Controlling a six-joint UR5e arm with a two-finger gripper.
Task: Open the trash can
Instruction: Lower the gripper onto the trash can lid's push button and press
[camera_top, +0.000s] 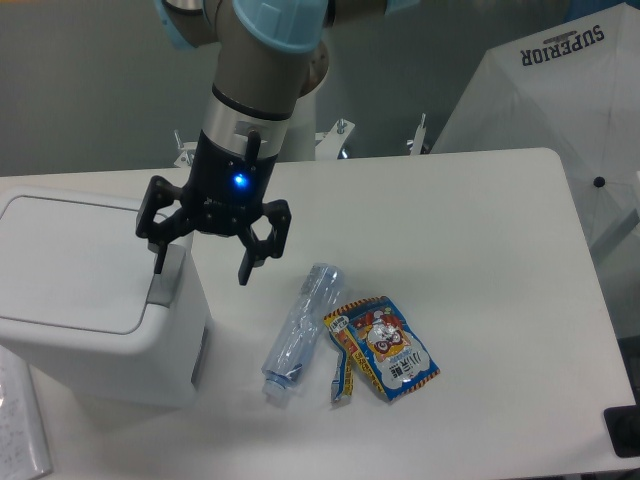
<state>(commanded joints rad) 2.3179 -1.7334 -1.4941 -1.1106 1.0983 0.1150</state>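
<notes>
The trash can (85, 290) is a large white boxy bin at the left of the table, its flat lid down. Its grey push tab (166, 278) runs along the lid's right edge. My gripper (200, 270) hangs open just right of the bin's top, fingers pointing down. The left finger (158, 252) is over the upper end of the grey tab; whether it touches I cannot tell. The right finger (247, 264) is over the table beside the bin. Nothing is between the fingers.
A clear plastic bottle (300, 330) lies on the table right of the bin. A colourful snack packet (385, 347) lies beside it. A white folded umbrella (560, 110) stands at the far right. Paper (20, 430) lies at the front left corner.
</notes>
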